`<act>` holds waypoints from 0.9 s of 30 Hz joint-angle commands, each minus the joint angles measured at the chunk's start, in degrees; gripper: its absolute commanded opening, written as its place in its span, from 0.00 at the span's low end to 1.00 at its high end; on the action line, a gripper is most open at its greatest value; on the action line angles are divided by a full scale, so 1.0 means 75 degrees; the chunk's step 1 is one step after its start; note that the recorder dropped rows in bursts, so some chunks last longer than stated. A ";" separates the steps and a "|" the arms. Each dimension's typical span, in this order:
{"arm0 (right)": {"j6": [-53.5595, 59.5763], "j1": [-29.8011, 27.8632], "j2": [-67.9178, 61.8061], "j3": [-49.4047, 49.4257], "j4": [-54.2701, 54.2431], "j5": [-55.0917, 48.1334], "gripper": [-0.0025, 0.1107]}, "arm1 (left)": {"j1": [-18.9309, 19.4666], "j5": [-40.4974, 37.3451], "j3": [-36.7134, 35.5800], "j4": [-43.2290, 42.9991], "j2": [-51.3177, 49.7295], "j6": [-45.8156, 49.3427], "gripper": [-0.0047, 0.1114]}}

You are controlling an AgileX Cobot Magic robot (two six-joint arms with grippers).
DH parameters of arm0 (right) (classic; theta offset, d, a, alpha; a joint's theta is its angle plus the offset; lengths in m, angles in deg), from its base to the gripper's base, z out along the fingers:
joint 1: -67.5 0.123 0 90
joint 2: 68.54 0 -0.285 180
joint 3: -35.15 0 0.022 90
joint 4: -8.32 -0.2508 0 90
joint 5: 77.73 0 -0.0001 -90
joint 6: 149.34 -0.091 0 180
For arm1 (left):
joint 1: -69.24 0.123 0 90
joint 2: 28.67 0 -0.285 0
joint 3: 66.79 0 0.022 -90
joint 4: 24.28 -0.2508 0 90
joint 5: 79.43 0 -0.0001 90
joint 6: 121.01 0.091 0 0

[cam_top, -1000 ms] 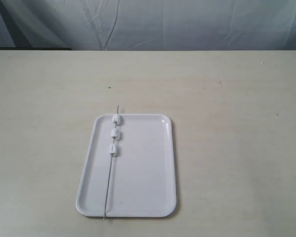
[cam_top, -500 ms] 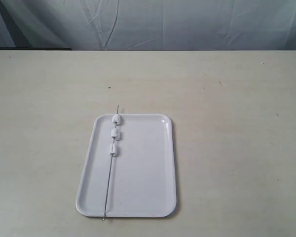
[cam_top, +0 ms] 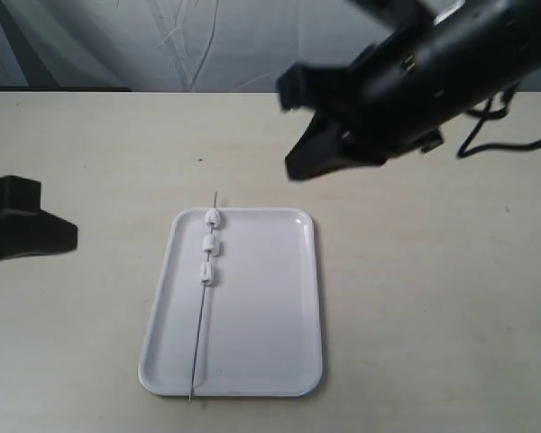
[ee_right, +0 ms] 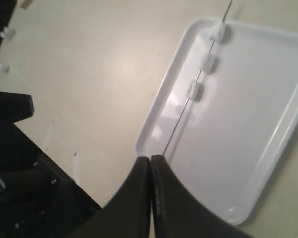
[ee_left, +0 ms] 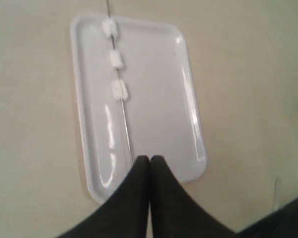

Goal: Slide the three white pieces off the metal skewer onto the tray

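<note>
Tray (cam_top: 261, 316) of glossy white plastic, rounded at the corners and low-rimmed, lies on the matte beige table (cam_top: 433, 298). The thin grey metal skewer (cam_top: 200, 329) rests lengthwise along its left half, with the three white pieces (cam_top: 211, 244), soft-looking chunks, threaded near the far end. The left gripper (ee_left: 149, 161) hovers left of the tray, and the right gripper (ee_right: 150, 159) hangs beyond its far right corner. Each has its fingers pressed together, holding nothing.

text: none legible — labels: none — numbers: none — signs: none
</note>
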 commanded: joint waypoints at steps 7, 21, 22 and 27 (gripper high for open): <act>0.0414 0.1737 -0.2527 0.0383 0.0012 0.2195 0.33 | -0.0042 0.0228 -0.0491 0.0412 -0.1854 0.1161 0.04; 0.1497 0.2273 -0.4186 0.0369 -0.2569 0.2462 0.37 | -0.0042 0.0454 -0.0642 0.0494 -0.3114 0.1987 0.04; 0.1514 0.2273 -0.4207 0.0369 -0.2610 0.2443 0.37 | -0.0042 0.0417 -0.0642 0.0612 -0.3181 0.2119 0.04; 0.1499 0.2273 -0.4206 0.0369 -0.2661 0.2426 0.37 | -0.0042 0.0301 -0.0642 0.1208 -0.3446 0.2789 0.04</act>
